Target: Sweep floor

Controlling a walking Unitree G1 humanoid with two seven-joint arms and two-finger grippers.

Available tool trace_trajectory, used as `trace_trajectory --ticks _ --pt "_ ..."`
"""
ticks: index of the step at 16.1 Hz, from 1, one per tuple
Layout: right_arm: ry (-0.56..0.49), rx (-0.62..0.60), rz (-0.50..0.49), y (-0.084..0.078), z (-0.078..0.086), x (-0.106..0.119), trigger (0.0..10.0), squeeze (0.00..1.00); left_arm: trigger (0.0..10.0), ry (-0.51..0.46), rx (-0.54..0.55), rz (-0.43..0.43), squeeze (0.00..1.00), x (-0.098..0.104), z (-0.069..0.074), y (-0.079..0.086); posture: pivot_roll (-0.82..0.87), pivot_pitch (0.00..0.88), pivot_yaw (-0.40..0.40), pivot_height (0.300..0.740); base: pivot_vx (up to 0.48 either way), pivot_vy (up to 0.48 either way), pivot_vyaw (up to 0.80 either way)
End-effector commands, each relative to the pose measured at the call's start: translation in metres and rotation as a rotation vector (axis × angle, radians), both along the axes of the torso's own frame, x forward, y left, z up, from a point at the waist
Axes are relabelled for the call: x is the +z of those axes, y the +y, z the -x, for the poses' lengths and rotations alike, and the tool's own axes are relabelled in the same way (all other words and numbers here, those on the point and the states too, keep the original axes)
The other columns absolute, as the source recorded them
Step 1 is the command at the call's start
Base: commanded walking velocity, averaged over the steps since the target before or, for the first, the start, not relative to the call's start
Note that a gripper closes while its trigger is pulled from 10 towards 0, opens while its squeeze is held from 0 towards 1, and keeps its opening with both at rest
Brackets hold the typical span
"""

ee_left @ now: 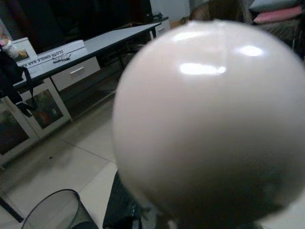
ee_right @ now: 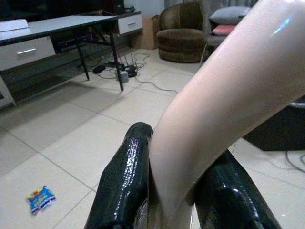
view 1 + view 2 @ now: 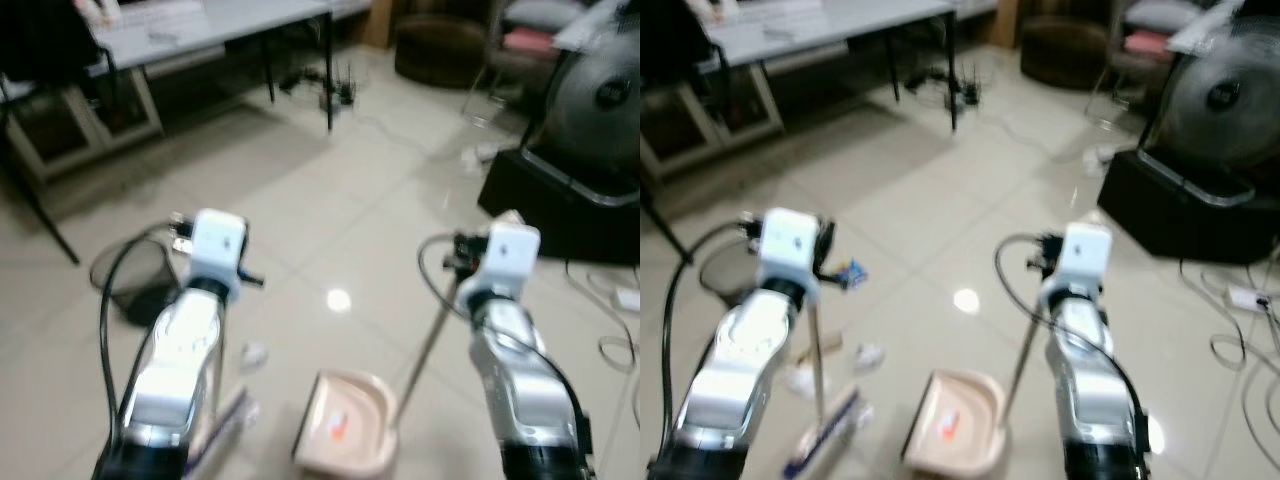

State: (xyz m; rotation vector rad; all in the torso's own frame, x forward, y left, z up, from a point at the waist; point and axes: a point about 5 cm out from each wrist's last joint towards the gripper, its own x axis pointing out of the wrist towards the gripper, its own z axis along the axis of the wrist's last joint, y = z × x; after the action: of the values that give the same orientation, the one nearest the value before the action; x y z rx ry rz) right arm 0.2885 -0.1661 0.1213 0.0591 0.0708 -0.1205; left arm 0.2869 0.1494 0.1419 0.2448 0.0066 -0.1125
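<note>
Both silver arms reached forward from the bottom of the head views. Between them, a pale pink dustpan point(image 3: 952, 420) sat on the tiled floor point(image 3: 330, 190) with a small orange scrap inside it. Its long handle point(image 3: 1023, 365) rose at a slant to the right gripper point(image 2: 167, 210), whose jaws were closed around the handle, as the right wrist view showed, one black finger point(image 2: 121, 183) on either side of the pink shaft.

On the other side, the left gripper point(image 3: 812, 290) held the upright pole of a broom point(image 3: 818, 375), whose brush head lay on the floor just left of the dustpan. In the left wrist view the rounded pale top of the pole point(image 1: 205, 119) was pressed close to the lens, so whether those jaws were closed on it I could not tell.

Bits of white litter point(image 3: 869, 355) lay on the tiles near the broom, and a blue snack wrapper point(image 2: 41, 199) lay farther out. Beyond the left arm stood a dark mesh wastebasket point(image 3: 135, 278). Farther back were a grey bench point(image 3: 230, 22) on black legs, a tangle of cables point(image 3: 325, 85) on the floor, and a big fan point(image 3: 600, 105) at the right.
</note>
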Motion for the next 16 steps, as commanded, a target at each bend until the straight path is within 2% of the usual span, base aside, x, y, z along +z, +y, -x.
trace_trajectory --ticks 1,16 --pt "-0.052 0.017 -0.007 0.0048 -0.003 0.0115 10.0 0.0 10.0 -0.035 0.009 -0.017 0.0 0.0086 -0.0017 0.0037 -0.03 0.002 0.011 0.74 0.0 0.352 0.0" --pt "-0.048 0.018 -0.005 0.0044 -0.0034 0.0109 10.0 0.0 10.0 -0.026 0.009 -0.024 0.0 0.0056 -0.0006 0.003 -0.03 0.005 0.007 0.74 0.0 0.353 0.0"
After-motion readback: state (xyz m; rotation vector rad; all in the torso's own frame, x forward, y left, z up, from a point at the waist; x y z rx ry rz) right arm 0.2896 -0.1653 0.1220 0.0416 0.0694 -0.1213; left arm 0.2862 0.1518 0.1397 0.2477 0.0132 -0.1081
